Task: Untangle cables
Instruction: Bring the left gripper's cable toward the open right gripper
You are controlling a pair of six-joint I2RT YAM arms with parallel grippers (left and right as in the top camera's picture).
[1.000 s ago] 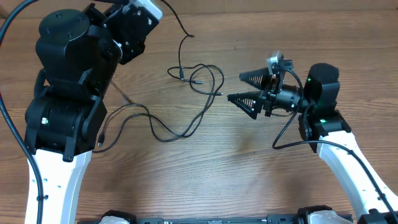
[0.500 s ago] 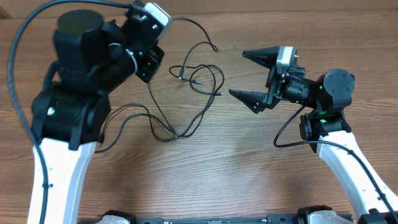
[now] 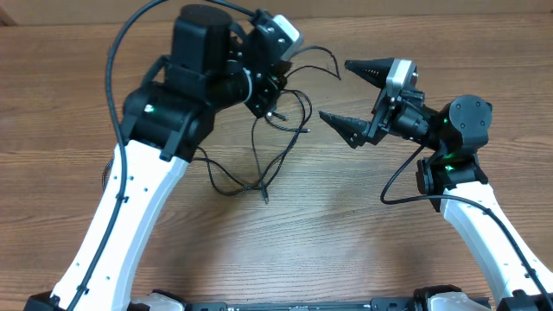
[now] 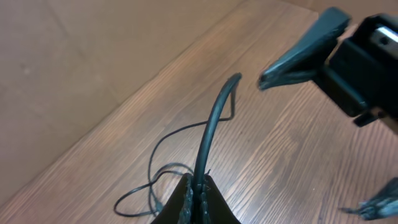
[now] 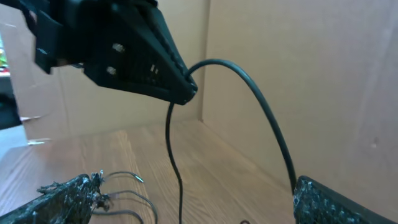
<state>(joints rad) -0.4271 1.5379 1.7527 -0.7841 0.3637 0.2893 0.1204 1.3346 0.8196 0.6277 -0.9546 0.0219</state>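
Woodgrain table (tan wall beyond)

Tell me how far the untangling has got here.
Nothing looks separated yet. In hand: the left gripper is shut on one cable, lifted off the table, a bend of it near the open right gripper. To do: the loops crossing on the table.
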